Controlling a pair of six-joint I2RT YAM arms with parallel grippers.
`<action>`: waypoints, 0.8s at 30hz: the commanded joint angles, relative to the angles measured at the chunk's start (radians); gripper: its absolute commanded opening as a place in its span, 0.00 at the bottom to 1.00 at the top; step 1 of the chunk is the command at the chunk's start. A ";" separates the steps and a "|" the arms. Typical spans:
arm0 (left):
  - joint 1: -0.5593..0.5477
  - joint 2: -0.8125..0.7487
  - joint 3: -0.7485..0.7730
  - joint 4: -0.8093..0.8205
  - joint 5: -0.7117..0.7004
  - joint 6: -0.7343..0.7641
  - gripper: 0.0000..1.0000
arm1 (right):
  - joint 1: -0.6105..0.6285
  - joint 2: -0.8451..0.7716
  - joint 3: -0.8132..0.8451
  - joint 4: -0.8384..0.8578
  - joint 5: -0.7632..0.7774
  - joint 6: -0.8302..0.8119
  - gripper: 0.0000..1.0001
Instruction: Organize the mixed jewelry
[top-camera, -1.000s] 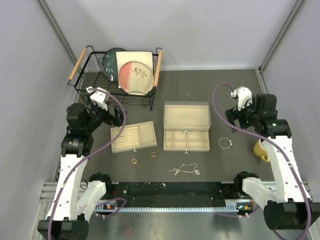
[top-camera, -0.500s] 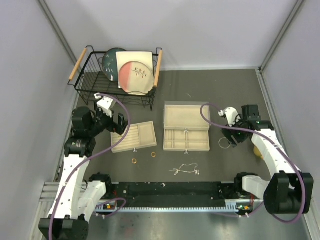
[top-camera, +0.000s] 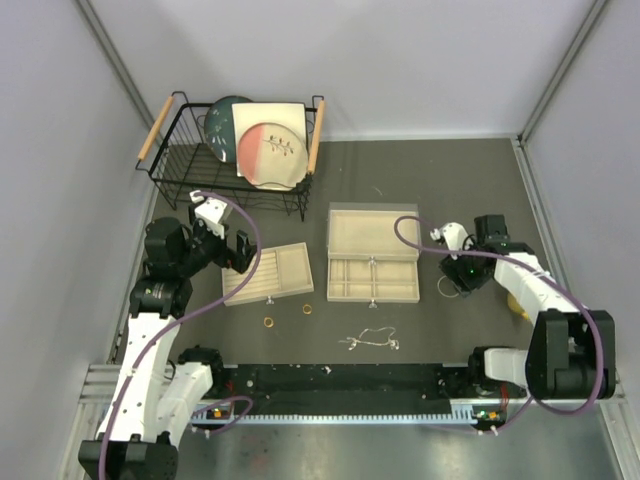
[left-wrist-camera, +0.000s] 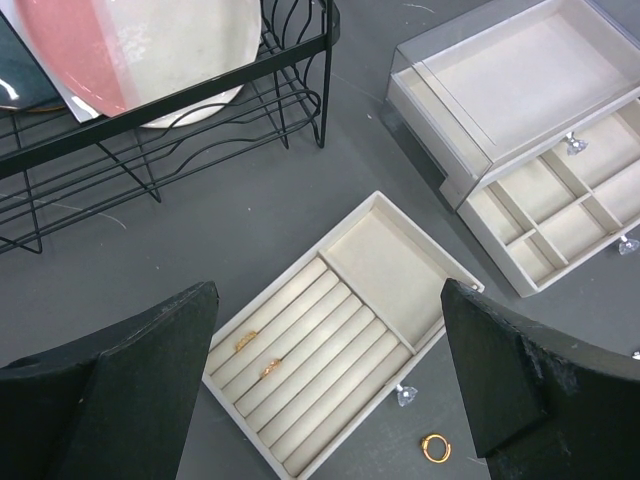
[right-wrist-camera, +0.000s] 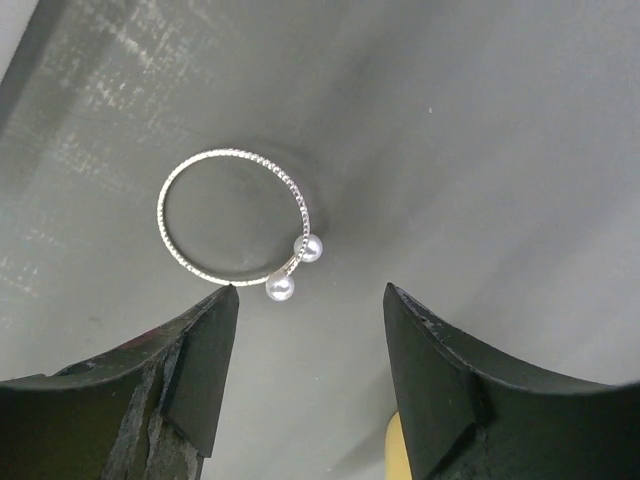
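Observation:
A thin silver bangle hoop (right-wrist-camera: 228, 152) with two pearl ends lies flat on the dark table. My right gripper (right-wrist-camera: 311, 295) hovers just short of it, open, with nothing between its fingers; its left fingertip (right-wrist-camera: 225, 300) is close to the hoop's rim. From above, the right gripper (top-camera: 462, 272) covers part of the bangle. My left gripper (left-wrist-camera: 330, 330) hangs wide open above the beige ring tray (left-wrist-camera: 400, 240), which holds two gold rings (left-wrist-camera: 247, 341). Two more gold rings (top-camera: 268, 322) lie on the table in front of the tray. A silver chain (top-camera: 372, 340) lies near the front edge.
The beige compartmented box (top-camera: 373, 232) stands mid-table with its drawer (top-camera: 372, 280) pulled out. A black wire rack (top-camera: 170, 165) with plates stands at the back left. A yellow object (top-camera: 520, 300) sits by the right arm. Grey walls close in on both sides.
My right arm has swung down and left onto the bangle, and its jaws have narrowed. My left arm has shifted slightly right, over the ring tray, still wide open.

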 joint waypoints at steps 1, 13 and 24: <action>0.004 0.001 -0.007 0.046 0.000 0.012 0.99 | -0.009 0.045 0.019 0.077 -0.010 0.016 0.60; 0.004 -0.002 -0.015 0.057 -0.014 0.020 0.99 | -0.009 0.156 0.049 0.134 -0.004 0.041 0.40; 0.004 -0.022 -0.025 0.061 -0.043 0.028 0.99 | -0.009 0.067 0.059 0.085 -0.012 0.047 0.00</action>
